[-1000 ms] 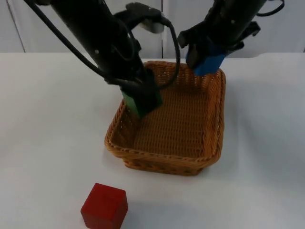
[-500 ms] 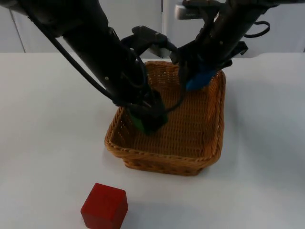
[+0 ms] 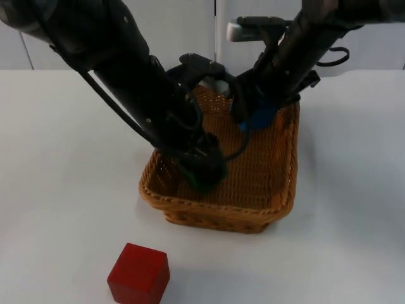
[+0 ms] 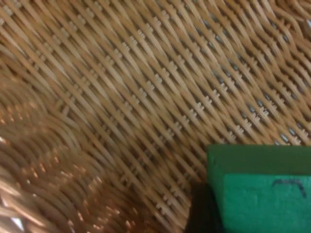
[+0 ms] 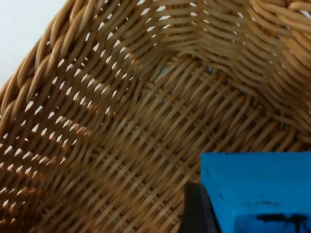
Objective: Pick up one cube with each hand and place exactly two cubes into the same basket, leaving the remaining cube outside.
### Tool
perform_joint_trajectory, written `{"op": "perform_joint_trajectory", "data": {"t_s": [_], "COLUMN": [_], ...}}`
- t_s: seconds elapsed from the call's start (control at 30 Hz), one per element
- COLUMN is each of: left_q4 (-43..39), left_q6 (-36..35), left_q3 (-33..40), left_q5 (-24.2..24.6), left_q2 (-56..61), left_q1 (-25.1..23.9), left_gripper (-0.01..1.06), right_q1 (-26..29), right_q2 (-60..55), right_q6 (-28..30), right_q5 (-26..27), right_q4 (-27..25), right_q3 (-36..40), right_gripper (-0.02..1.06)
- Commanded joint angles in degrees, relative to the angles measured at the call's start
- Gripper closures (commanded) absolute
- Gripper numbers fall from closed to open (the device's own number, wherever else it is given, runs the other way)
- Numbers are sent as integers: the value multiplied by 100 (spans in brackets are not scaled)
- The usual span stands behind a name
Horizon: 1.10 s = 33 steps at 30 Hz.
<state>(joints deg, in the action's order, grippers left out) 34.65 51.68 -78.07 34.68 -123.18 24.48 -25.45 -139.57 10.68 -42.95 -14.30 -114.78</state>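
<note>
You see that both arms have gone lower into the basket: the left gripper stays closed on the green cube, the right gripper on the blue cube, both close to release, while the red cube waits outside on the table.

both arms crowding basket interior, red cube alone on open table

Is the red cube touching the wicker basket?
Apart. In the top view, bare white table lies between the red cube and the wicker basket's near wall.
</note>
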Motion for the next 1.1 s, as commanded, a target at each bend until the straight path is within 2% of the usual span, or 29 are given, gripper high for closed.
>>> {"op": "perform_joint_trajectory", "data": {"t_s": [0.0, 0.17, 0.2, 0.27, 0.37, 0.7, 1.07], "left_q4": [199, 210, 210, 222, 210, 210, 55], "left_q6": [24, 24, 24, 24, 33, 33, 33], "left_q3": [12, 12, 12, 12, 12, 12, 12], "left_q5": [-67, -79, -79, -95, -95, -95, -93], "left_q2": [19, 19, 19, 19, 19, 29, 334], "left_q1": [32, 32, 32, 32, 32, 19, 11], "left_gripper": [98, 61, 61, 45, 31, 28, 28], "right_q1": [-48, -48, -48, -48, -48, -48, -48], "right_q2": [13, 25, 25, 34, 50, 59, 59], "right_q6": [73, 73, 73, 73, 73, 73, 82], "right_q5": [67, 111, 111, 111, 111, -10, -780], "right_q4": [-34, -46, -46, -46, -58, -58, -76], "right_q3": [-50, -50, -50, -50, -50, -102, -952], "right_gripper": [80, 48, 48, 39, 32, 32, 32]}}
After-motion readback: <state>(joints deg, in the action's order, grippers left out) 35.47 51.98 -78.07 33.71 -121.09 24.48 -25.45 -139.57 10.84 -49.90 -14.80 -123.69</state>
